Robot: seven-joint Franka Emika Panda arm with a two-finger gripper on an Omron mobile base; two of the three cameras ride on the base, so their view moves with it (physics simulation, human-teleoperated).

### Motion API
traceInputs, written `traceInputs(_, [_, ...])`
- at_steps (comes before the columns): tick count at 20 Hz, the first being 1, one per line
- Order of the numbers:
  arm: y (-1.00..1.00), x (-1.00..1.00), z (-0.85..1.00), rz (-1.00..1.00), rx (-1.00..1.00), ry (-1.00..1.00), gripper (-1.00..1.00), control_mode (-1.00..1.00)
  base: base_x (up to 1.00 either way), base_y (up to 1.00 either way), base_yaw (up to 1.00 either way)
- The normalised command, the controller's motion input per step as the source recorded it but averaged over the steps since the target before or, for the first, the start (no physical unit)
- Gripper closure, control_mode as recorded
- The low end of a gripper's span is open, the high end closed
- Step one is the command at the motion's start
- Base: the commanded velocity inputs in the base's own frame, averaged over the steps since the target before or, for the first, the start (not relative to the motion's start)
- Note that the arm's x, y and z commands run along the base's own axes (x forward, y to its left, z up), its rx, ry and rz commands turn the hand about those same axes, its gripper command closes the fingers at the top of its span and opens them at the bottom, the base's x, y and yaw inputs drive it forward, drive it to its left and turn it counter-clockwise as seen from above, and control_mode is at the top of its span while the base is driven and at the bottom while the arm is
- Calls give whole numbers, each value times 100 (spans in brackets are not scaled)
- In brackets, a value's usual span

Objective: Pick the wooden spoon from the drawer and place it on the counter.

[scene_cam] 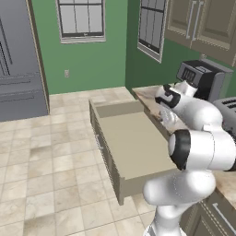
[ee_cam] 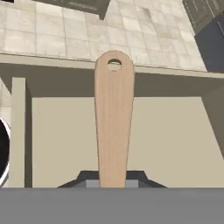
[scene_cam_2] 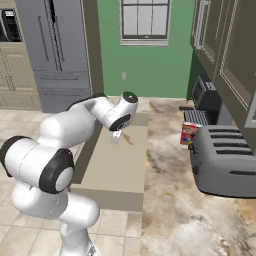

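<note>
The wide beige drawer (scene_cam: 133, 147) stands pulled open from the cabinets, with its flat bottom bare. My gripper (scene_cam_2: 117, 136) hangs over the drawer near its counter side and is shut on the wooden spoon (scene_cam_2: 129, 139). In the hand view the wooden spoon (ee_cam: 114, 118) rises from between my gripper's (ee_cam: 113, 180) tips, its flat handle ending in a small hole, above the drawer (ee_cam: 175, 140). The spoon's bowl end sticks out past the grip on the counter side. The marbled counter (scene_cam_2: 170, 170) runs to the right of the drawer. From the left base, my gripper (scene_cam: 167, 118) is partly behind the arm.
A grey toaster (scene_cam_2: 225, 160) and a red box (scene_cam_2: 189, 133) stand on the counter. A black appliance (scene_cam: 202, 78) sits further back. A grey fridge (scene_cam_2: 55, 50) stands at the far left, and tiled floor (scene_cam: 50, 156) lies beyond the drawer front.
</note>
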Motion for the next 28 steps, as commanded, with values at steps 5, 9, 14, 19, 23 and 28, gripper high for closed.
traceInputs(5, [-96, -17, 53, -32, -16, 12, 100, -100, 0, 0, 0])
traceInputs(9, [-98, 0, -16, -33, -20, 15, 100, -100, 0, 0, 0])
traceInputs(14, [-81, 1, -89, -11, -3, -3, 100, -100, 0, 0, 0])
traceInputs(19, [-61, 23, -82, 0, 0, -5, 100, -100, 0, 0, 0])
traceInputs(23, [-67, 32, -39, 0, 0, 0, 100, -100, 0, 0, 0])
traceInputs(28, [-61, 39, -40, 0, 0, 0, 100, -100, 0, 0, 0])
